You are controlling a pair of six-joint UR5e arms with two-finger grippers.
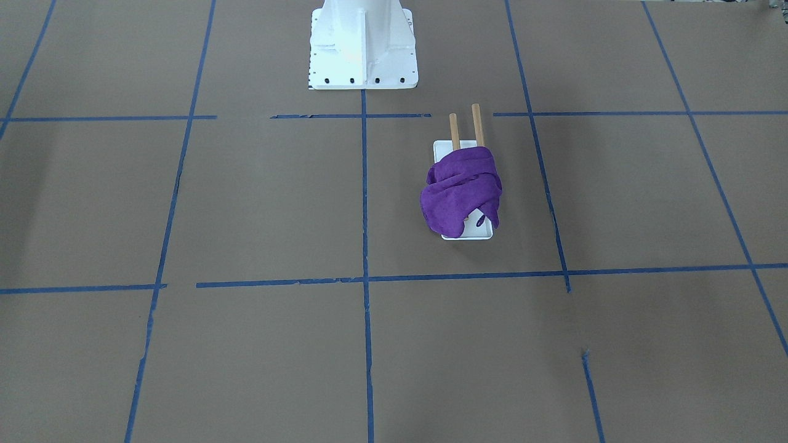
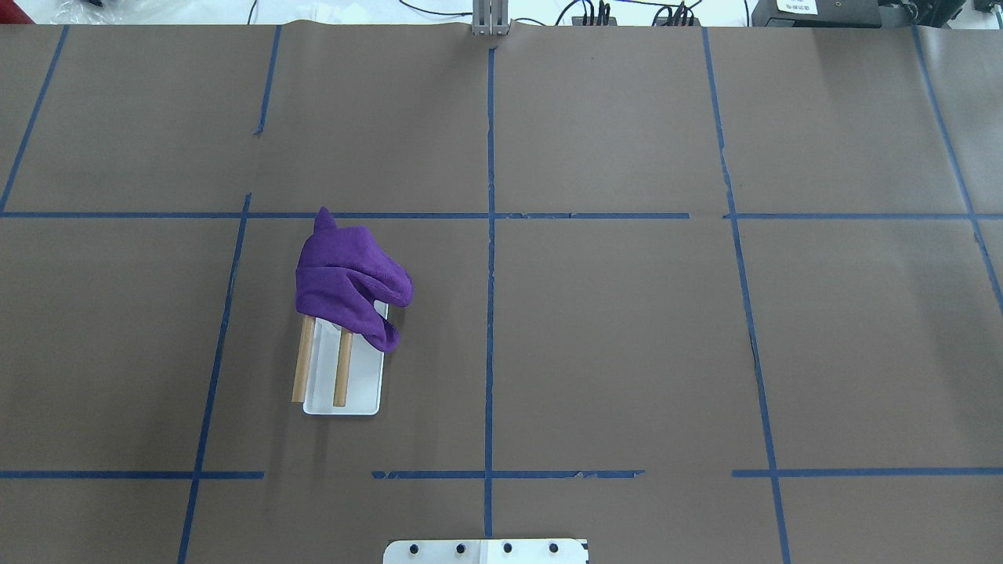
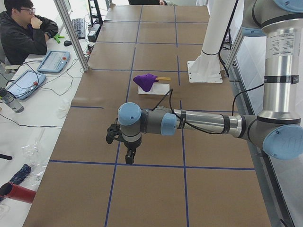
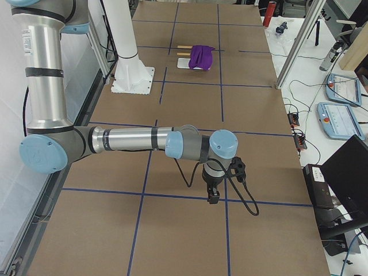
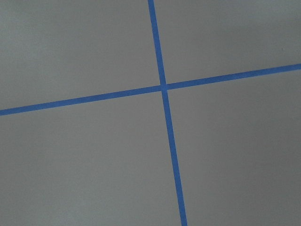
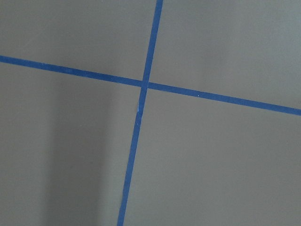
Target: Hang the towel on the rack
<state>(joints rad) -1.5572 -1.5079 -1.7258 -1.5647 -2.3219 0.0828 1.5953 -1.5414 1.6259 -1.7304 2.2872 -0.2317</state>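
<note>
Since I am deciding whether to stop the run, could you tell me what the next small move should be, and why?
Probably just keep both arms parked: the purple towel already drapes, bunched, over one end of the rack, while the left claw and right claw hang far away from it.

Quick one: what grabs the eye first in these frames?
The purple towel, bunched over the far end of the rack on the robot's left half of the table. The dowels are bare nearer the robot. The left hand and right hand hang well away from it, over bare surface at opposite ends.
</note>
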